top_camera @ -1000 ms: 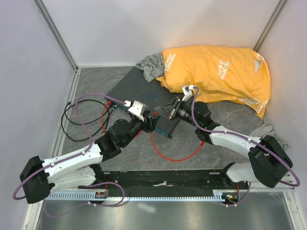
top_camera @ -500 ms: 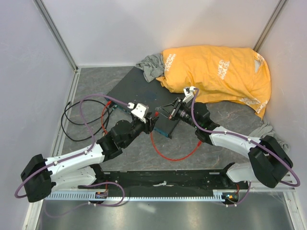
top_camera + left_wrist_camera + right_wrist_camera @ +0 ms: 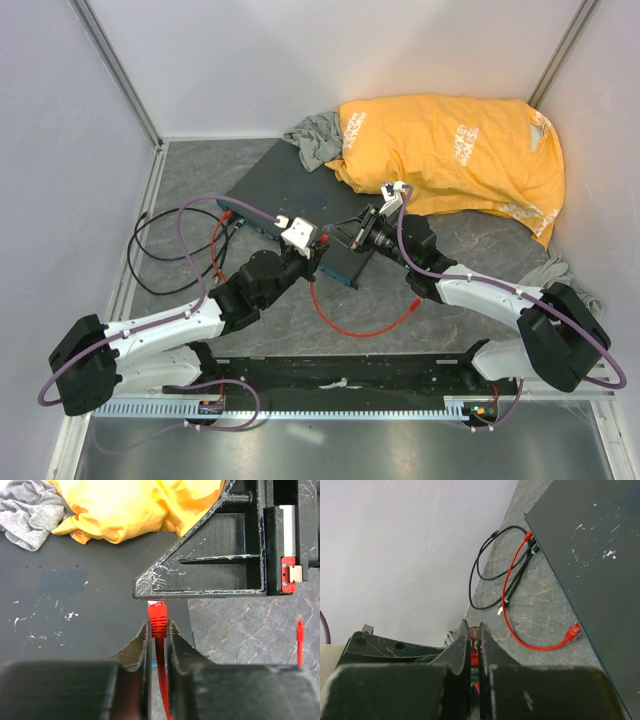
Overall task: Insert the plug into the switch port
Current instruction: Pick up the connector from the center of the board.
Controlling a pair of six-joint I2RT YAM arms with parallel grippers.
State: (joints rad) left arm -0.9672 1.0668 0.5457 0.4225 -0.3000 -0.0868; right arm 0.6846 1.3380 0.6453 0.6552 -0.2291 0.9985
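Grey worktop (image 3: 200, 170) carried the switch (image 3: 75, 595). We saw the left claw (image 3: 158, 626) clamped on the plug (image 3: 157, 612), its head just past the fingertips (image 3: 141, 641). The right claw (image 3: 474, 636) pinched it too. We judged a handover; next it needed aligning with the switch port (image 3: 342, 270) below.

A crumpled orange-yellow cotton T-shirt with white lettering (image 3: 450, 150) lies heaped at one o'clock on the grey marbled tabletop (image 3: 200, 180). A wrinkled grey cloth (image 3: 315, 140) touches its left end at twelve. A thin black cable (image 3: 132, 262) loops at nine o'clock, and a second grey rag (image 3: 560, 272) sits at three.
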